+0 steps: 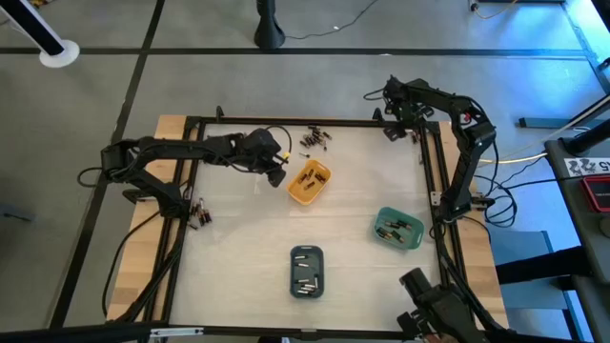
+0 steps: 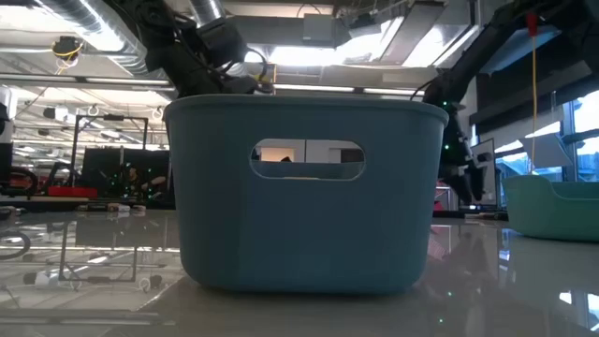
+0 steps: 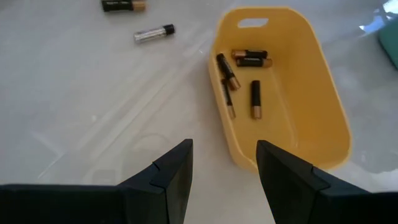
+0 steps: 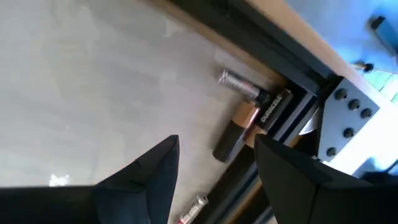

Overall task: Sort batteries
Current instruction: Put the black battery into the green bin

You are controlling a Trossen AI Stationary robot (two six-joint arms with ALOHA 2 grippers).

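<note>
Beside orange tray [image 1: 309, 182], left fingers [image 3: 180, 174] apart.

We are seeing a glossy, pale table top [image 3: 81, 106] reflecting light ahead of the left gripper's [image 3: 224, 171] matt dark plastic fingers [image 3: 171, 174]. Just beyond those fingers a smooth orange plastic tray [image 3: 323, 106] is holding batteries [image 3: 242, 78] with satin black and coppery metal shells. Between the right gripper's [image 4: 214, 168] matt dark fingers [image 4: 152, 174], a copper-and-black cell [image 4: 235, 130] and a shiny silvery cell [image 4: 239, 85] are lying against a black metal rail [image 4: 273, 46] edged by bare wood [image 4: 336, 43].
</note>
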